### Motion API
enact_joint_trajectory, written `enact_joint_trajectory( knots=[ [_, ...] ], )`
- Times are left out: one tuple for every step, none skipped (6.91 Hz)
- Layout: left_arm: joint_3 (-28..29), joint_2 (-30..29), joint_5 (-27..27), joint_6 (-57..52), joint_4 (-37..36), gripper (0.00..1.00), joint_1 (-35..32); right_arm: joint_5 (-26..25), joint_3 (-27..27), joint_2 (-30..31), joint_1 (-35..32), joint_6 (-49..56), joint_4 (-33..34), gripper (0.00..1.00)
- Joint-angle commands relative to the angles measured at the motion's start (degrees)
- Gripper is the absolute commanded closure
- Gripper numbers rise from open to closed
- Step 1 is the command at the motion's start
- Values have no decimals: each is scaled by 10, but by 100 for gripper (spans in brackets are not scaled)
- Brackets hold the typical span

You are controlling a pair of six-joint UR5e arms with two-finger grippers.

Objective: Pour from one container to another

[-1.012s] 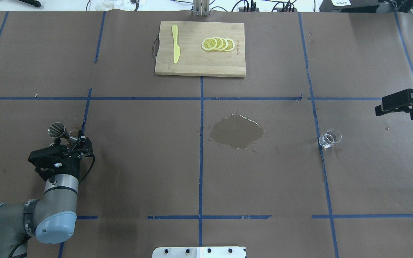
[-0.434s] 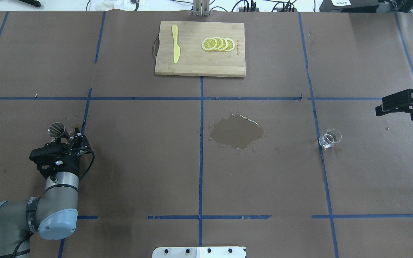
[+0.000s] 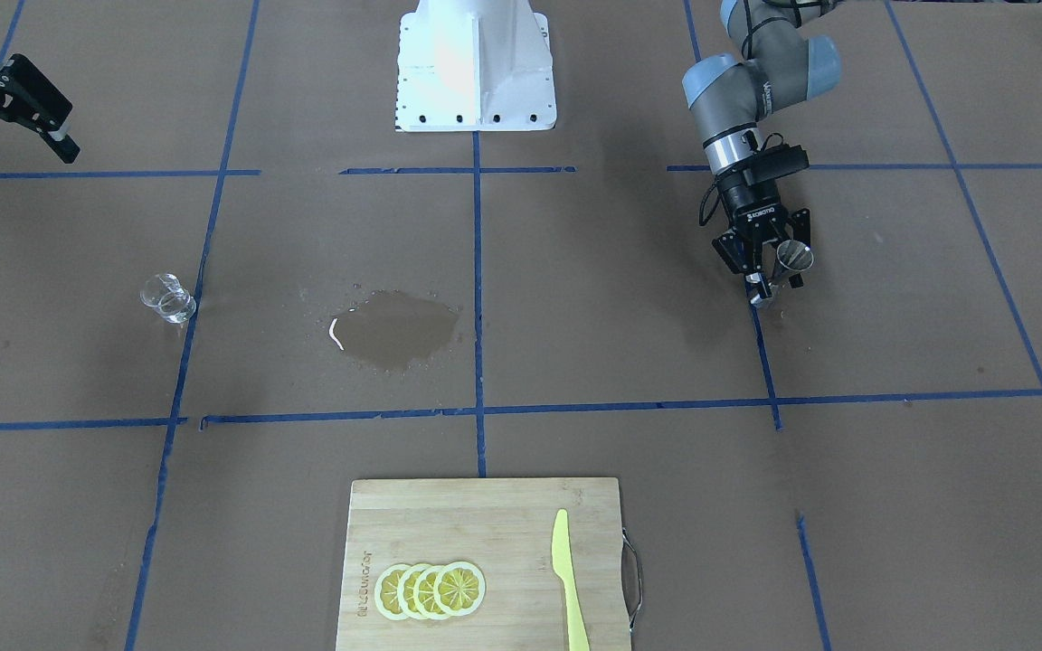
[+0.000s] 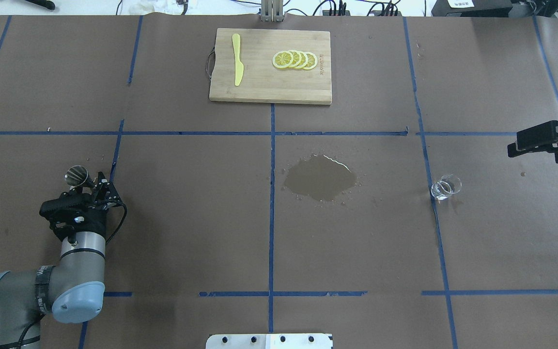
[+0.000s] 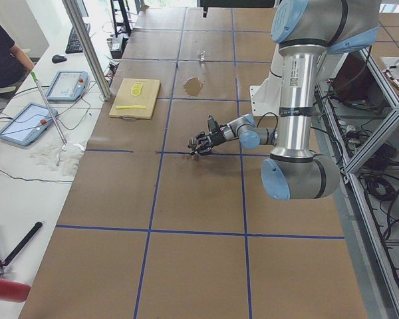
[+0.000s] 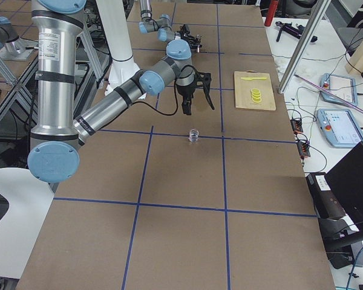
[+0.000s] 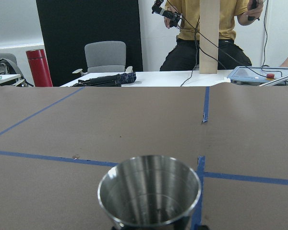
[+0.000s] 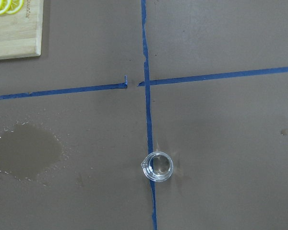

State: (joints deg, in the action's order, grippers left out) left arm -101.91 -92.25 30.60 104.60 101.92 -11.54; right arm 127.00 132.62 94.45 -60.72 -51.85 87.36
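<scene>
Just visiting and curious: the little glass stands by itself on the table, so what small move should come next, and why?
Probably the right gripper should lower toward the glass cup. It hangs open, above and off to one side of the cup, which stands upright with nothing holding it. Pouring into the jigger needs the cup gripped first.

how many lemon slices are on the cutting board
4 lemon slices, overlapping in one row on the right half of the cutting board in the overhead view, the leftmost on top, the rest partly covered. None seems fully hidden.
</scene>
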Motion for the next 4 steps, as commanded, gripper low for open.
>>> enact_joint_trajectory(
  knots=[
    [3,0,0,0,0,55,0,0,1,0,0,0,0,0],
    [0,0,0,0,0,74,0,0,1,0,0,0,0,0],
    [-7,-1,0,2,3,100,-1,0,1,-1,0,0,0,0],
    [-20,-1,0,3,6,100,-3,-1,1,-1,0,0,-1,0]
  ],
)
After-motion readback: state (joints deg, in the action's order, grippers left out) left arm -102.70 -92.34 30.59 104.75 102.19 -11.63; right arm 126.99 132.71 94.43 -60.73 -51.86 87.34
